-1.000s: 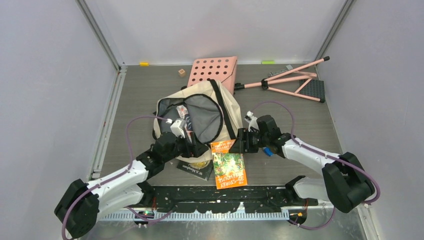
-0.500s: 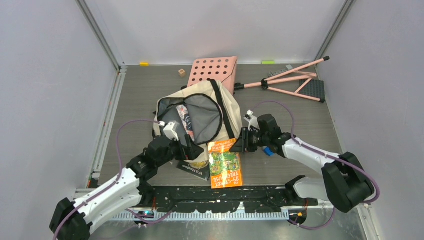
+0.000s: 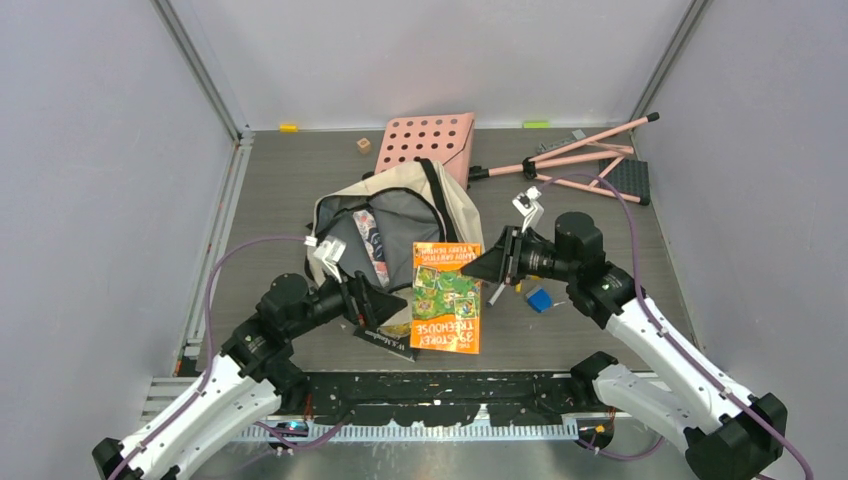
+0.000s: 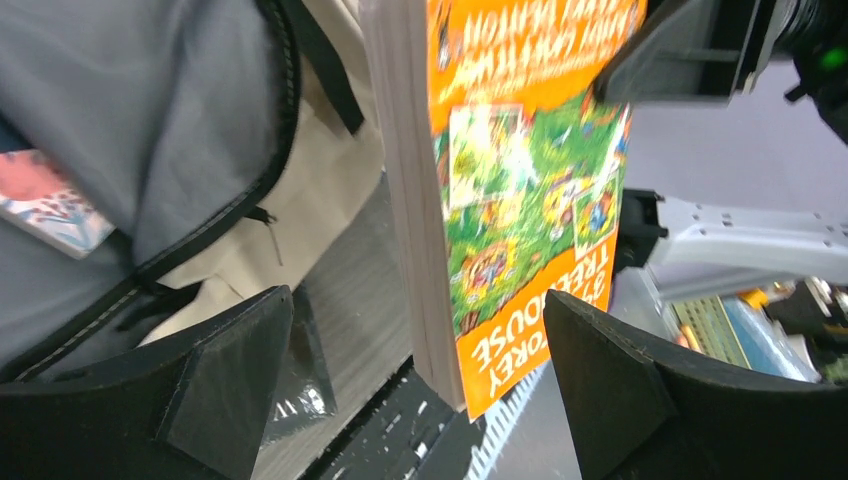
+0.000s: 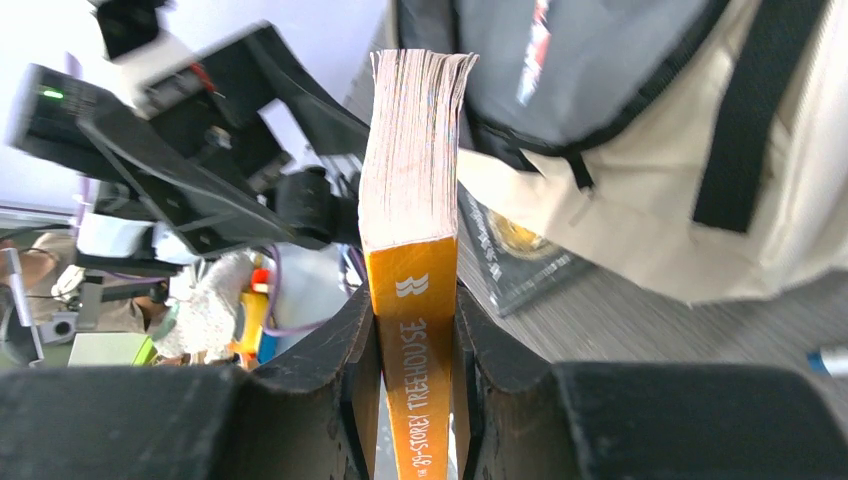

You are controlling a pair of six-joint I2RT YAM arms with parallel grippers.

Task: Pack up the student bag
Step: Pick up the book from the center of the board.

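The student bag, soft cream fabric with black webbing straps and zipper trim, slumps at mid-table. Its mouth gapes to show smooth grey lining and a slim patterned item inside.

At the bag's 5 o'clock, the right gripper is clamped on the glossy orange spine of a thick paperback. Its matte black fingers press both covers, and the rough page block fans out beyond them.

The left gripper, at the bag's 7 o'clock, has its jaws spread wide and holds nothing. A flat dark book lies on the grey woodgrain table just below it.

At the bag's 12 o'clock, a pink board punched with round holes touches it. A pink tubular folding stand sprawls at 2 o'clock.
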